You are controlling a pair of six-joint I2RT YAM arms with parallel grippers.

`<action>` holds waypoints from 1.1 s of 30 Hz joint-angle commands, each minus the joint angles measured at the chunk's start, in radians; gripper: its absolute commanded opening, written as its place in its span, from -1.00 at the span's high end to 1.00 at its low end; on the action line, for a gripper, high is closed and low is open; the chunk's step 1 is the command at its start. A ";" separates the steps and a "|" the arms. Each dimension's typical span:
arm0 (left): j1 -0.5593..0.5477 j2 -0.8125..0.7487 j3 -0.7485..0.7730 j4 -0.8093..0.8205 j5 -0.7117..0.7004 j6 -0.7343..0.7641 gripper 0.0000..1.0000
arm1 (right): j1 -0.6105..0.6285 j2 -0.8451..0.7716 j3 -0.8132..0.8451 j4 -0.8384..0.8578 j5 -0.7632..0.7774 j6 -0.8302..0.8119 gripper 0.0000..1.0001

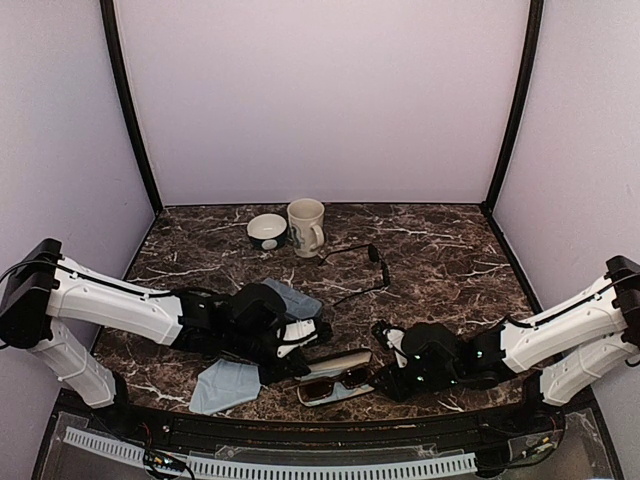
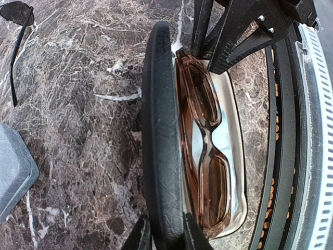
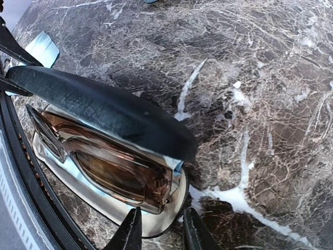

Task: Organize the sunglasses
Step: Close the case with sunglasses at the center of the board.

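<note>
Dark brownish thick-framed sunglasses [image 2: 205, 146] lie inside open black oval case [image 2: 158, 130] at near edge of brown marble table [image 1: 450, 250]. Left gripper [image 2: 164, 237] clamped on case lid. Right gripper [image 3: 161, 232] fingers apart, straddling case end. Thin black wire-framed sunglasses [image 1: 374, 254] lie mid-table, well apart.

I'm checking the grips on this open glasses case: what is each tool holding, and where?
Left tool pinches the black case's raised lid at its rim. Right tool straddles the end of the lower shell; a firm grip cannot be told.
</note>
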 commanded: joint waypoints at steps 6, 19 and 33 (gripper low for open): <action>-0.022 -0.039 -0.006 0.016 -0.045 0.025 0.63 | 0.010 -0.059 0.012 0.025 -0.004 0.002 0.35; -0.036 -0.043 -0.002 0.017 -0.073 0.035 0.63 | -0.057 -0.073 -0.019 0.118 -0.121 0.018 0.19; -0.039 -0.040 0.008 0.013 -0.080 0.037 0.63 | -0.089 -0.041 -0.047 0.188 -0.179 0.040 -0.02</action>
